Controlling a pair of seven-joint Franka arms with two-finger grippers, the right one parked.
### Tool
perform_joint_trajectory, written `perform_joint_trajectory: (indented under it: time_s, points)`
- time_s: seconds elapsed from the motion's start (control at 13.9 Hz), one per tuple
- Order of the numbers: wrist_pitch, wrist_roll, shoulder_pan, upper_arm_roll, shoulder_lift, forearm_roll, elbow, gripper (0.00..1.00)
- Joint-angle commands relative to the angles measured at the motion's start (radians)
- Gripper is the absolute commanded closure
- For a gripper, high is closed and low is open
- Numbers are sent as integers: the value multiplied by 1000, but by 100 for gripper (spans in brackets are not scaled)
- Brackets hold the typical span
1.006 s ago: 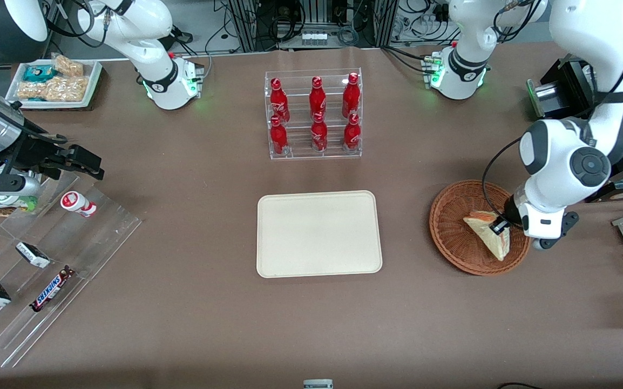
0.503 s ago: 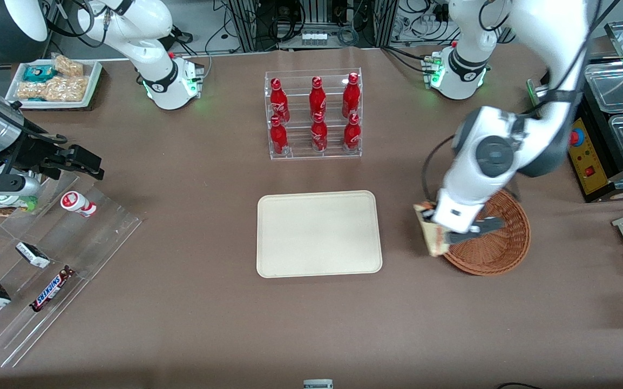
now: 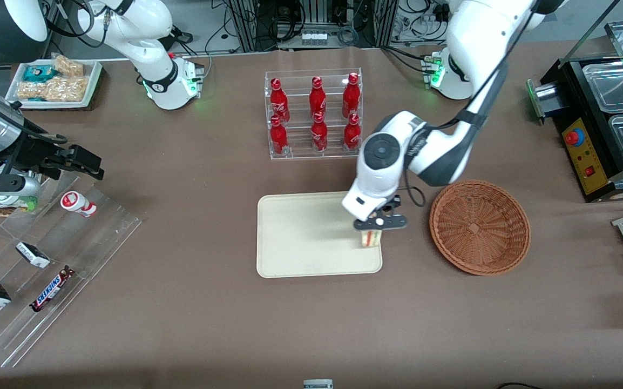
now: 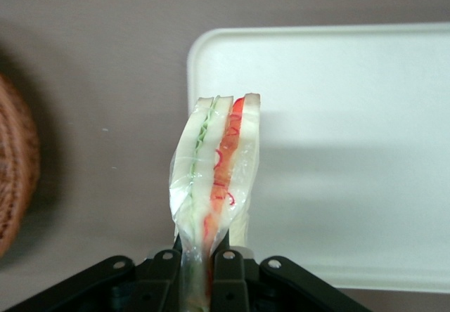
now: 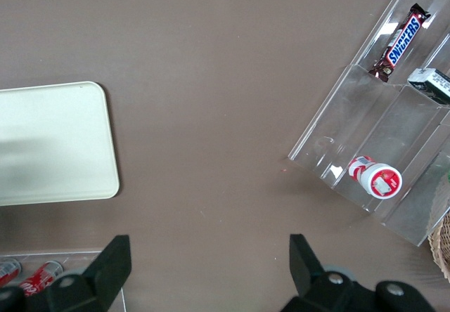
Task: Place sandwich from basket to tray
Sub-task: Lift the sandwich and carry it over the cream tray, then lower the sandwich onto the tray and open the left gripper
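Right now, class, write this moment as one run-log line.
phase: carry | gripper: shut on sandwich, over tray edge nearest basket | tray: bare | basket: empty | sandwich: not yet released

the left arm reaches low, its gripper (image 3: 372,229) pointing down, fingers (image 4: 226,266) pinched nearly together.

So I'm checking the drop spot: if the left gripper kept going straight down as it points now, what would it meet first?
Probably the tray, near its edge toward the basket; the gripper hangs there with jaws shut on the sandwich, height unclear.
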Motion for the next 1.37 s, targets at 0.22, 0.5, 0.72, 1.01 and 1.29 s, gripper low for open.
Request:
perform_joint_trajectory:
  time_s: [0.22,0.5,0.72,1.01,1.29]
  points:
    - [0,-147,-104,19,151,92,176,95]
    - [100,-209,-125,20,209,103,184,95]
    - [103,-226,-139,20,233,138,184,91]
    - [99,-238,-133,20,224,143,188,0]
    - [65,-240,-106,20,154,130,188,0]
